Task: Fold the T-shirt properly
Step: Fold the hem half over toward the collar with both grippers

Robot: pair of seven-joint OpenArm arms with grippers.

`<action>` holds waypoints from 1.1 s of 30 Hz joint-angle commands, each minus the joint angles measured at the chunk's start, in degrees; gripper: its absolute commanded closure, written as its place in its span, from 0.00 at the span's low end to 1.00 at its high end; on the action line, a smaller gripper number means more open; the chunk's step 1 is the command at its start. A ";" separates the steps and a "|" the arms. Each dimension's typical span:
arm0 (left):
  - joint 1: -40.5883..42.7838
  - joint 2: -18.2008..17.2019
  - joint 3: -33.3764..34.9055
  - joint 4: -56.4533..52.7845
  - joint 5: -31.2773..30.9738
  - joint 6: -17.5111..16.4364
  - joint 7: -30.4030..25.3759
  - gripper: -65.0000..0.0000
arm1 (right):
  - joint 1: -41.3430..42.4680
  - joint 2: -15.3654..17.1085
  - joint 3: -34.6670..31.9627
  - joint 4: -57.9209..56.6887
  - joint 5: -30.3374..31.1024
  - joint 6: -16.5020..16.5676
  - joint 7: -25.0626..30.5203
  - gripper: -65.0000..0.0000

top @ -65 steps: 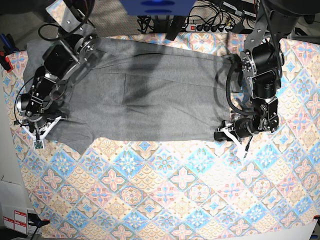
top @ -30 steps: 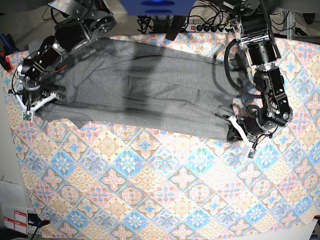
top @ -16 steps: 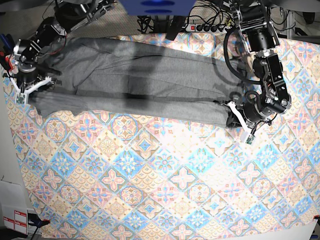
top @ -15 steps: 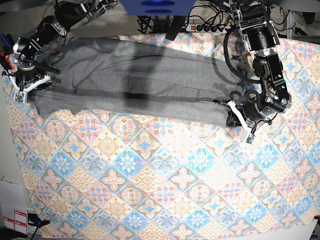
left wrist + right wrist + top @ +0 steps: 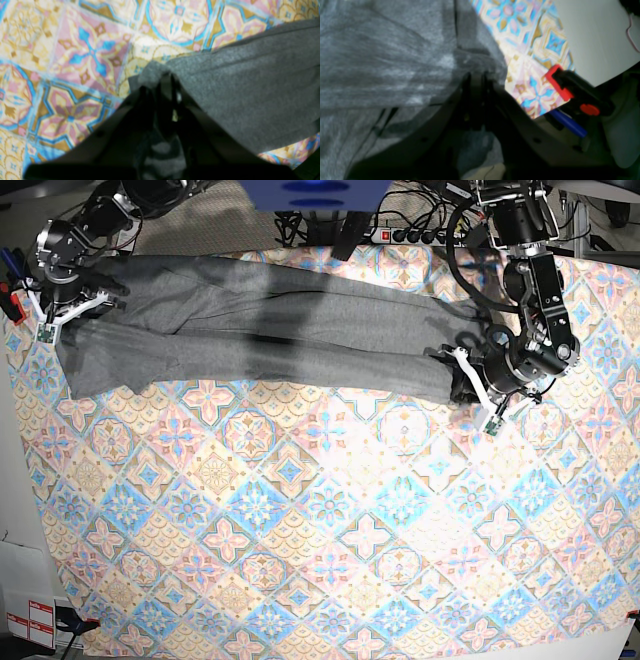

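Patterned cloth covers the bench (image 5: 330,560), and its near half lies bare; the shirt (image 5: 280,335) stretches as a long grey band across the far half, from the far left corner to mid-right.

Compared with a couple of seconds ago, both arms have carried the shirt's near edge away from the camera: the cloth then reached well down toward the middle of the bench, and it has since narrowed into a doubled strip along the far side. That reads as a lengthwise fold in progress, with the pulled edge still held up short of the far edge; the layers are not yet released or smoothed.

Nearest, on the base view's right, the left gripper (image 5: 462,385) is pinching the shirt's end corner, the grey cloth (image 5: 237,100) bunching at its tips (image 5: 170,77) and running off to the side just above the pattern. Farther, at the far left corner, the right gripper (image 5: 62,305) is likewise clamped on a fold of cloth (image 5: 395,62), close to the bench edge and a red-and-black clamp (image 5: 570,92).
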 commanded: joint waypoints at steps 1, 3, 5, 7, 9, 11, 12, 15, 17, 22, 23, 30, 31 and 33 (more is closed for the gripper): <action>-0.68 -1.49 -0.39 1.16 -0.55 0.32 -0.94 0.97 | -0.10 0.85 1.40 1.26 1.74 -1.03 1.39 0.98; -0.51 -2.28 -0.39 1.08 -0.55 0.32 -0.94 0.97 | -0.27 0.85 3.34 1.26 3.15 -1.03 1.39 0.98; 0.55 -2.63 -0.48 1.08 -0.55 0.32 -0.94 0.97 | -0.36 0.85 4.04 1.26 3.24 -0.94 1.30 0.98; 1.17 -2.72 -0.48 1.25 -0.55 0.32 -1.03 0.97 | -0.98 0.85 4.04 1.26 3.24 -0.94 1.21 0.98; 1.52 -3.95 -0.39 1.16 -0.55 0.32 -1.03 0.97 | -1.68 0.85 4.04 1.26 3.32 -0.94 1.21 0.98; 1.69 -3.95 -0.39 1.08 -0.28 0.32 -1.03 0.97 | -1.94 0.85 4.04 1.26 3.32 -0.77 1.03 0.98; 2.04 -3.95 -0.39 0.99 -0.20 0.32 -1.03 0.97 | -2.47 0.85 3.86 1.09 3.32 0.20 1.03 0.98; 2.40 -4.04 -0.39 0.99 -0.02 0.32 -1.03 0.96 | -2.91 0.85 3.78 0.73 3.15 1.65 0.95 0.98; 2.48 -4.04 -0.39 0.90 0.07 0.32 -0.94 0.96 | -3.00 0.85 3.78 0.65 1.48 1.65 0.95 0.98; 4.24 -4.04 -0.48 0.81 0.16 0.32 -0.77 0.93 | -2.65 -0.30 3.86 0.82 -3.27 1.65 0.95 0.93; 4.42 -4.04 -0.48 0.81 0.16 0.32 -0.77 0.89 | -2.73 -0.30 3.86 0.91 -3.45 1.65 0.95 0.90; 6.53 -3.68 -4.44 0.72 0.07 0.32 -0.94 0.54 | -3.00 -0.38 3.86 0.91 -3.53 1.65 1.12 0.61; 6.53 -3.60 -5.49 0.72 0.07 0.32 -0.94 0.52 | -3.00 -0.38 3.86 1.00 -3.53 1.65 1.21 0.58; 6.62 -3.60 -7.25 0.72 0.07 0.32 -0.94 0.51 | -3.00 -0.38 3.95 1.17 -3.53 1.65 1.39 0.53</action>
